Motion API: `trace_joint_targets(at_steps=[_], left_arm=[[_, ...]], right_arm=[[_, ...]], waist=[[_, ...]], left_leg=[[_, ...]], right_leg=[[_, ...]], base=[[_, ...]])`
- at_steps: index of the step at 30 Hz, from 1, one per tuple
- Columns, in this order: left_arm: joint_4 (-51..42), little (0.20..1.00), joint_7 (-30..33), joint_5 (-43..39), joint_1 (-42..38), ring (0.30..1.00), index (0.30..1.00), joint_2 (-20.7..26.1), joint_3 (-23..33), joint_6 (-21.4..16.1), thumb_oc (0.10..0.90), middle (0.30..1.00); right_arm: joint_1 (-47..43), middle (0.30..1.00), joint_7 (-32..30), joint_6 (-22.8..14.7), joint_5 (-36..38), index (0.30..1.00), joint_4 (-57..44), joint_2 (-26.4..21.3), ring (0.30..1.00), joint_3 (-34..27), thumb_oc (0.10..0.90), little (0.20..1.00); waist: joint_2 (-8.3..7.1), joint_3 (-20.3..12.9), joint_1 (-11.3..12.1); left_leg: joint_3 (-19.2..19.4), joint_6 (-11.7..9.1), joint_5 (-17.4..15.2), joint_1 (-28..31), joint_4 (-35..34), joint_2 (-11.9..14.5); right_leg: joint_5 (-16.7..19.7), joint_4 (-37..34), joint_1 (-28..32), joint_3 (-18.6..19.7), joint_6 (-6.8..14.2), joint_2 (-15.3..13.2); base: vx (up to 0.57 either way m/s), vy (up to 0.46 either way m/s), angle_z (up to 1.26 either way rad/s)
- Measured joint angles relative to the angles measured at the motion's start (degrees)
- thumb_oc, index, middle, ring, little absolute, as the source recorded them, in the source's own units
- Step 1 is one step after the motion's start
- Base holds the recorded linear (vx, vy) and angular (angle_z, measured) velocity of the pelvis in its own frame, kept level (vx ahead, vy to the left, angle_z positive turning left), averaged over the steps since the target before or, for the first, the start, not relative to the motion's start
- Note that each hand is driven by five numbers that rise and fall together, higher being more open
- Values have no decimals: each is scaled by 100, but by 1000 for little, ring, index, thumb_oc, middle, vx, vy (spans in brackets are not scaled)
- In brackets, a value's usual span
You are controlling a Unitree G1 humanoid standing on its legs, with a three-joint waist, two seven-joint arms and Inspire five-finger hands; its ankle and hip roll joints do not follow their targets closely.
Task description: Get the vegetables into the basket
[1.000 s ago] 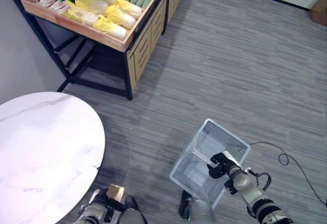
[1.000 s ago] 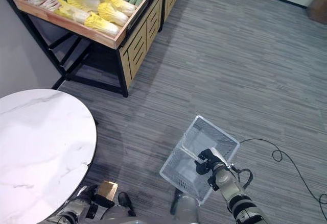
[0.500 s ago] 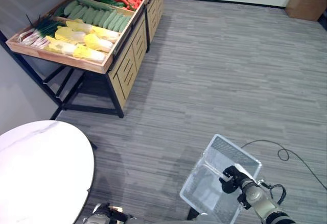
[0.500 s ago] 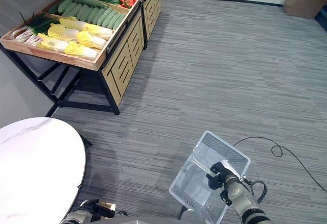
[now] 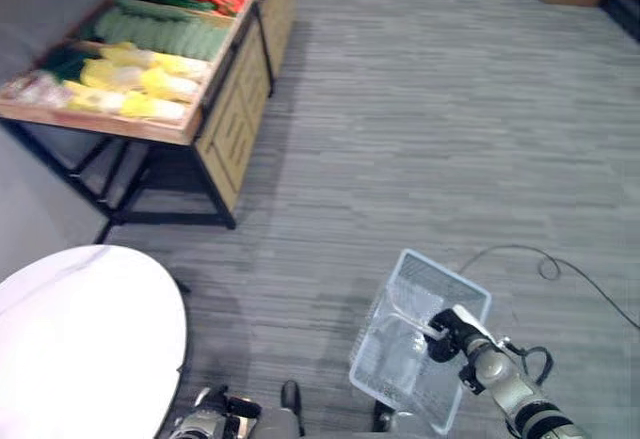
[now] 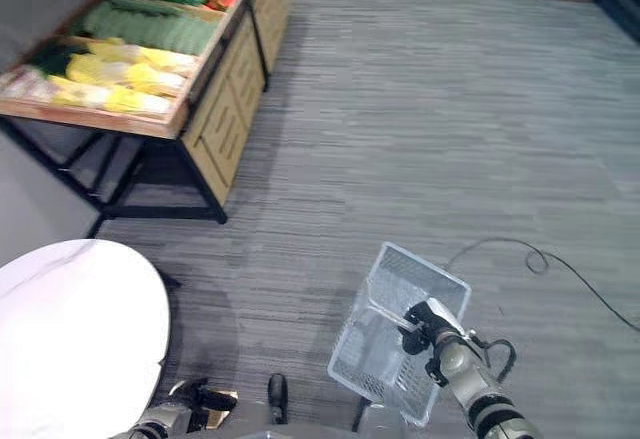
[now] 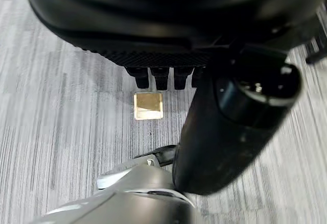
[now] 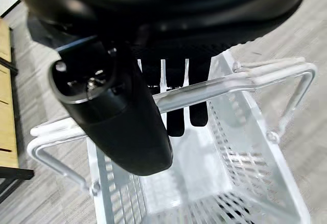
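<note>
The view has swung, showing more of the vegetables (image 5: 150,54) on the wooden stand (image 5: 235,109).
The right robot hand (image 6: 428,327) stays curled round the basket (image 6: 385,359) handle (image 8: 230,83), basket empty above the floor; the left robot hand (image 7: 168,76) hangs low, fingers open on nothing.

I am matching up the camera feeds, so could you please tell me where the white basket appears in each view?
Left eye view: basket, lower right, on the right hand.
Right eye view: basket, lower right of centre.
Right wrist view: basket below the fingers, handle across them.
Left wrist view: carpet, no basket.
Shared landmark: the handle.
</note>
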Motion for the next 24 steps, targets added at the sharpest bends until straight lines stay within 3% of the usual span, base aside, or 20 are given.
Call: trace_joint_targets(at_steps=[1, 4, 11, 20, 24], left_arm=[[-21, 1000, 2, -1, 1, 1000, 1000, 92, 1, -1, 900, 1000], [-4, 1000, 18, 0, 74, 1000, 1000, 116, 1, 23, 900, 1000], [-11, 1000, 52, 12, 146, 1000, 1000, 117, -1, 41, 900, 1000], [-46, 1000, 69, 55, 198, 1000, 1000, 283, -1, 28, 900, 1000], [22, 1000, 62, 56, 197, 1000, 1000, 279, -4, 20, 900, 1000]], right_arm=[[2, 300, -11, 28, 0, 300, 35, 76, 300, -12, 400, 300], [5, 300, -17, 62, -1, 300, 70, 106, 300, -7, 400, 300], [-35, 300, -57, 93, 20, 300, 124, 170, 300, -76, 400, 300], [-54, 300, -144, -132, 433, 300, 900, 667, 300, -416, 400, 300], [-31, 300, -180, -130, 572, 300, 1229, 665, 300, -581, 400, 300]], waist=[[-128, 14, -14], [-145, 22, -25], [-177, 40, 14], [-499, 49, -39], [-486, 25, -43]], left_leg=[[111, 105, 99, 57, -40, -133], [251, 256, 119, 84, -100, -233], [373, 255, 144, 381, -361, -327], [663, 258, -88, 788, -359, -386], [626, 260, -89, 876, -359, -370]], right_leg=[[92, 46, -134, 103, 45, -112], [179, 42, -179, 246, 140, -214], [322, -69, -10, 310, 137, -206], [234, -130, 253, 545, 290, -279], [236, -240, 426, 511, 289, -258]], base=[[35, 110, -30], [41, 81, -21], [45, 75, -6], [85, 43, -16], [26, -35, 4]])
